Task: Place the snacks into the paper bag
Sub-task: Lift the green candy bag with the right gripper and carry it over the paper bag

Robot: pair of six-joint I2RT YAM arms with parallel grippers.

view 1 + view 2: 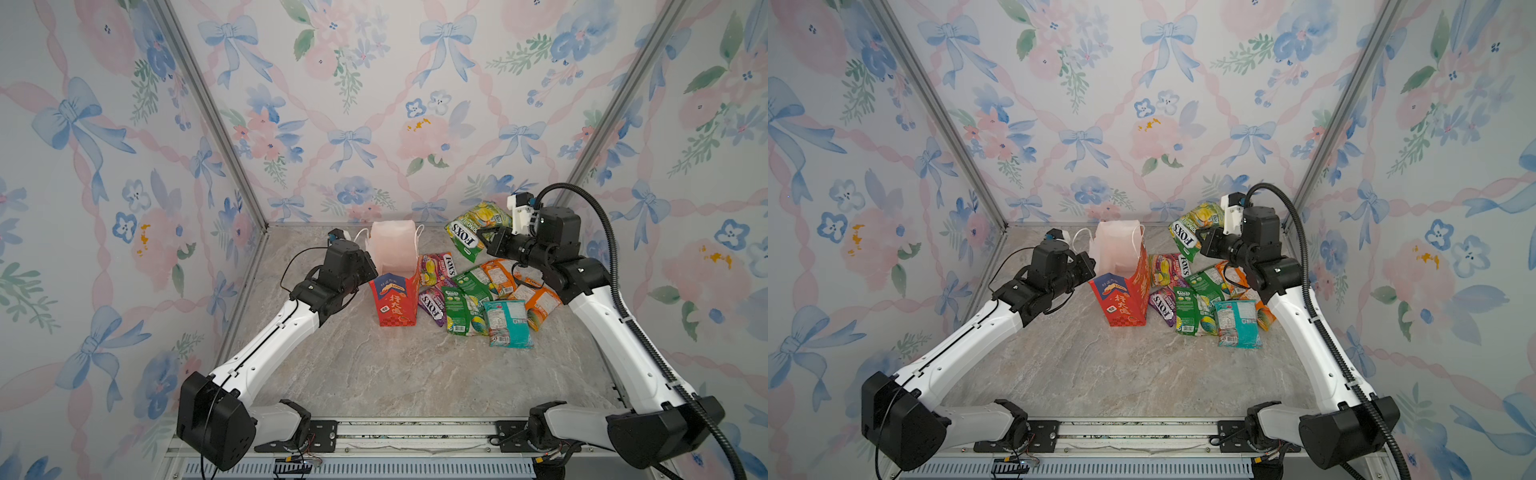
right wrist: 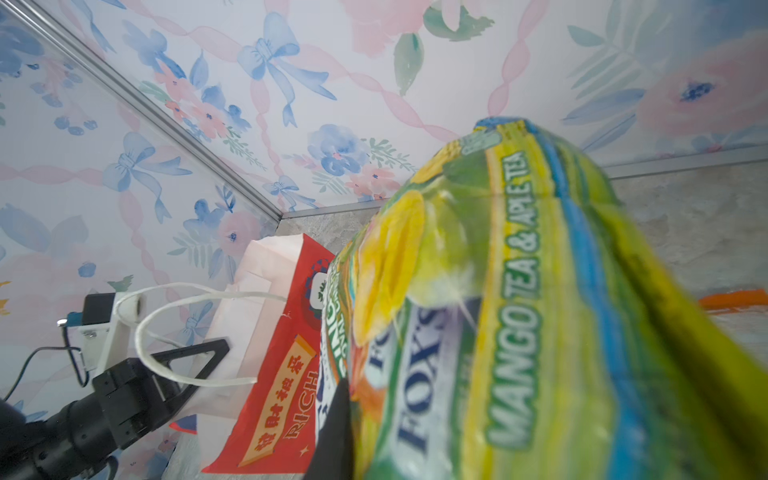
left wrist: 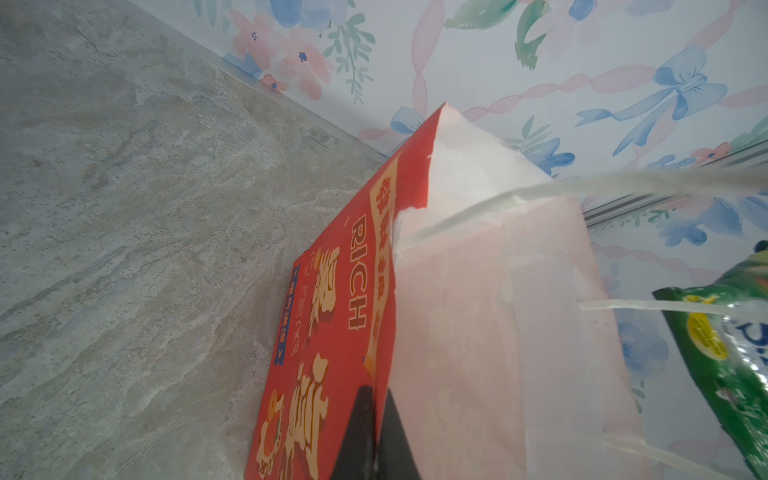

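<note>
The red paper bag [image 1: 392, 305] [image 1: 1121, 301] stands open at the middle back of the table, its white inside showing. My left gripper [image 1: 371, 266] [image 3: 376, 436] is shut on the bag's left wall, one finger outside on the red print and one inside. My right gripper [image 1: 484, 237] [image 2: 359, 436] is shut on a green-yellow FOX'S snack packet [image 1: 478, 224] [image 1: 1190, 228] [image 2: 519, 311], held in the air to the right of the bag's mouth. The other snacks lie in a heap right of the bag: purple [image 1: 436, 268], green [image 1: 461, 311], teal [image 1: 509, 324], orange [image 1: 540, 307].
White cord handles [image 1: 360, 237] hang off the bag's rim, one looping near my left gripper. Floral walls close in on the left, back and right, with metal corner posts [image 1: 208, 112]. A metal rail [image 1: 415, 432] runs along the table's front edge.
</note>
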